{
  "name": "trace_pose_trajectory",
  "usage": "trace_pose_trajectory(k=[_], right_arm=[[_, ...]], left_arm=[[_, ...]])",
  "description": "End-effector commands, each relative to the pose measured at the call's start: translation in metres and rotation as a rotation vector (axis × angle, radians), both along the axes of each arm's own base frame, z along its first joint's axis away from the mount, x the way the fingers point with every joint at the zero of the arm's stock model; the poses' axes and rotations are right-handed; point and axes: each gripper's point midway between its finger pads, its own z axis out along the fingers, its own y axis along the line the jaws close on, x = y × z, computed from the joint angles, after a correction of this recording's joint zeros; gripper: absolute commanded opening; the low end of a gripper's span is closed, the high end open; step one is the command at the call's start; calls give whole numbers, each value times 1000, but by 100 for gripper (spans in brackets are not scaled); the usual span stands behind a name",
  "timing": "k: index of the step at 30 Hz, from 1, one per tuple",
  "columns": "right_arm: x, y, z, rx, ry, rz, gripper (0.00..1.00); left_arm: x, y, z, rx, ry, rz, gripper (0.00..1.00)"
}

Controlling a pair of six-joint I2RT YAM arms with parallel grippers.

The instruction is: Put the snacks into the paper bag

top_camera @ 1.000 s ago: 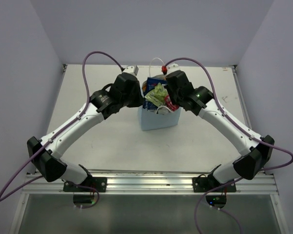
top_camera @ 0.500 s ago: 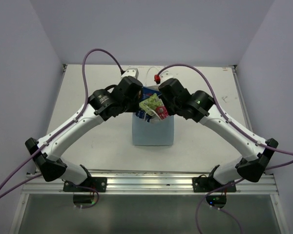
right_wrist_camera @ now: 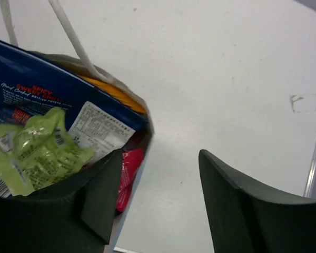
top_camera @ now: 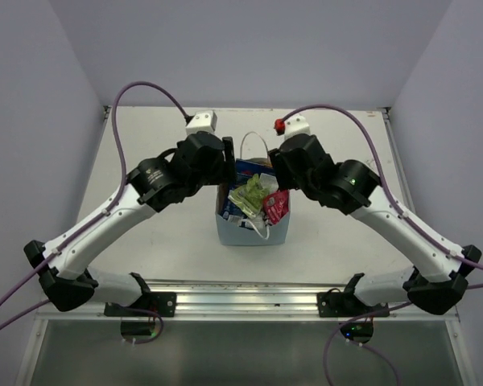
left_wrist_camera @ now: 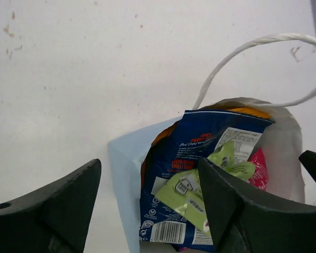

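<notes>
1. A small, upright, pale blue-grey paper bag point(top_camera: 249, 233) with thin white loop handles point(left_wrist_camera: 242, 52) stands near the middle of the white surface point(top_camera: 145, 161). It sits between the two white-and-black arms point(top_camera: 113, 217), which bend in towards it from either side.
2. The bag is stuffed with glossy snack packets that poke up above its rim. A dark blue packet point(left_wrist_camera: 200, 137) with red and white lettering stands tallest, towards the back of the bag.
3. A sliver of an orange chip bag point(right_wrist_camera: 116, 95) shows just behind the blue packet. A small crumpled green sachet point(right_wrist_camera: 37, 153) lies across the front of the blue packet. A red packet point(top_camera: 275, 205) sits against the bag's right wall.
4. The left tool point(left_wrist_camera: 147, 168) hangs over the bag's left side. Its two black fingers point(left_wrist_camera: 52, 211) are spread wide and grip nothing. From the left wrist, the bag's left corner and the packets show in the gap beneath them.
5. The right tool point(right_wrist_camera: 160, 158) hangs over the bag's right rim, its fingers point(right_wrist_camera: 242, 205) parted and holding nothing. One finger is above the bag's mouth beside the red packet, and the other is over bare surface outside the bag. I cannot tell whether the inner finger touches the paper.
6. One handle arcs up at the back of the bag. Purple cables point(top_camera: 129, 104) loop above each arm.
</notes>
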Motion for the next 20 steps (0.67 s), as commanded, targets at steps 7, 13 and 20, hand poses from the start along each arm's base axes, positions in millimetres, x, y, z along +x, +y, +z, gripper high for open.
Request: trace_pose_trajectory(k=[7,13,20], right_arm=[[7,-93,44,-108,-296,-394,79],[33,-139,-20,-287,-168,-572,80],[54,-160,-59,-196,-60,-615,87]], left_arm=[[14,85,87,11,-413,308,100],[64,134,57,93,-327,344,100],[104,178,52,98,-357,355,100]])
